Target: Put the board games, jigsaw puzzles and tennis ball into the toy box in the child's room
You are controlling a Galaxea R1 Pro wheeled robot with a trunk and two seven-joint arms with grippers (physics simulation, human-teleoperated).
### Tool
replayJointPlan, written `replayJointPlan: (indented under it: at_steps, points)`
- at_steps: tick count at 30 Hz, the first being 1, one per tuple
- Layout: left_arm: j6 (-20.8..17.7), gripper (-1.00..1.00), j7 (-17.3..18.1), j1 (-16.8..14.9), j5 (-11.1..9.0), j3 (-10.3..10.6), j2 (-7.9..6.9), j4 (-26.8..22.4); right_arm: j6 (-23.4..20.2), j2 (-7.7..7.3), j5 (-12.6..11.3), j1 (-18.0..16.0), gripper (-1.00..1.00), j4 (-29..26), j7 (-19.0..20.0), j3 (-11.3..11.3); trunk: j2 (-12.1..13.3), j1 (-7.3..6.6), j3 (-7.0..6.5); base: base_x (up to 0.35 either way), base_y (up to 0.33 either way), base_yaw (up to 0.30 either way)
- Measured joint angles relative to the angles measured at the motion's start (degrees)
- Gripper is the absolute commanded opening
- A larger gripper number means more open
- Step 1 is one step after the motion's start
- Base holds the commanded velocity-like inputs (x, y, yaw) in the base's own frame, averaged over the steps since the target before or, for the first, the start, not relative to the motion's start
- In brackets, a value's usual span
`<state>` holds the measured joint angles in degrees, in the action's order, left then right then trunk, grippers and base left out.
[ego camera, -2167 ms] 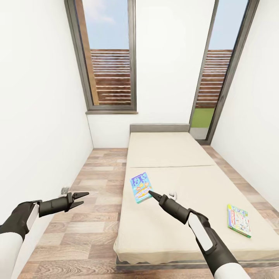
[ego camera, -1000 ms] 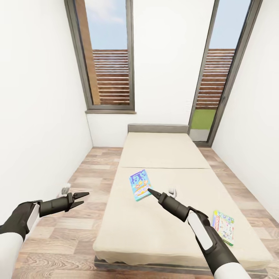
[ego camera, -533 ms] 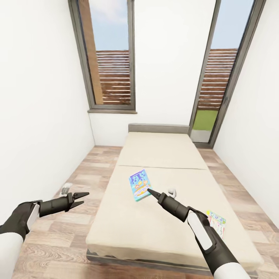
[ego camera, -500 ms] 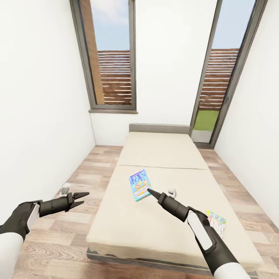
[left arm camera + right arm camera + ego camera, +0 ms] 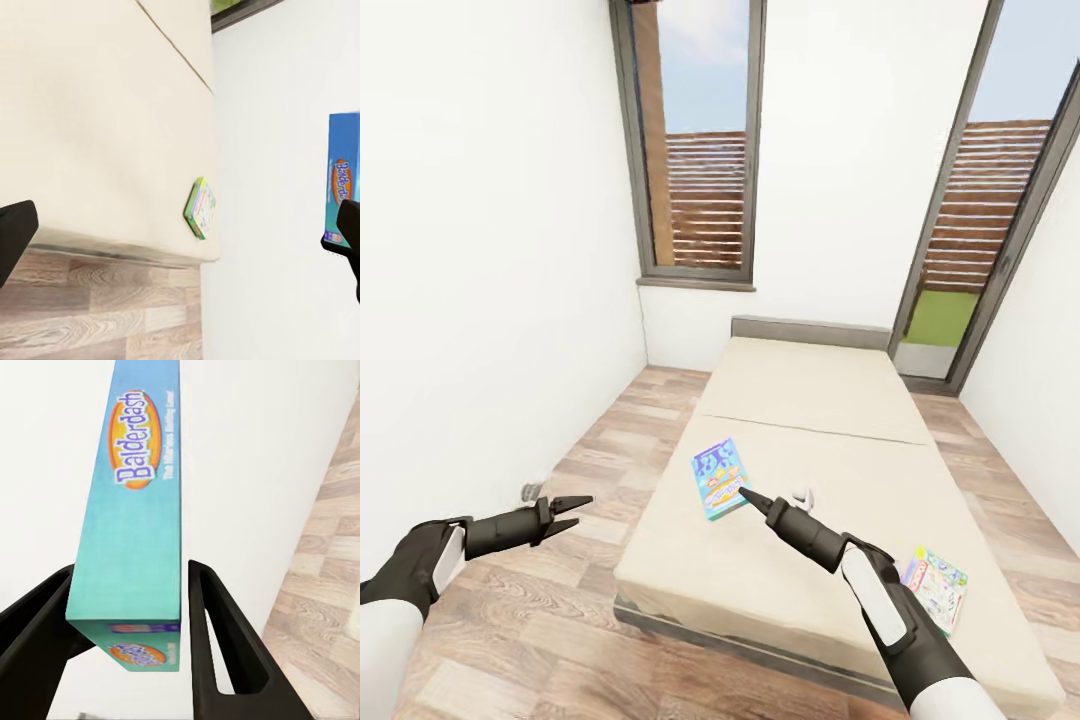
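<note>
Right gripper (image 5: 131, 607) clamped on blue board game (image 5: 139, 502), fingers pinching its narrow end; box held clear above bed (image 5: 800, 390), long axis running straight on from gripper. Left gripper (image 5: 575, 510) empty, fingers apart, over floor beside bed. Second board game (image 5: 937, 588) flat near bed's right foot corner, partly hidden behind right forearm; right arm nearer. Toy box and table out of frame; carrying direction cannot be judged.
</note>
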<state>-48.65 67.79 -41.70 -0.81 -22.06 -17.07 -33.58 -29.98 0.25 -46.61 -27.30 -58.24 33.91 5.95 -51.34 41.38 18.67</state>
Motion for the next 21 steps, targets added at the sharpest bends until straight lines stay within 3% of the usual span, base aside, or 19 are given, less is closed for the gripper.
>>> replayJointPlan:
  at_steps: [7,21]
  points:
    - [-0.1,1.0,0.06,0.0,-0.01,0.0,0.23,0.0,0.0,0.17,-0.02,0.0,-1.0,0.0,-0.1,0.11,2.39,-1.32,-1.07,-0.011,-0.005,0.288]
    - [-0.37,1.0,-0.02,0.0,-0.01,0.0,0.64,0.0,-0.02,0.42,2.63,0.0,-1.0,-0.02,-0.18,0.07,8.02,-4.4,-3.59,-0.001,0.0,0.288]
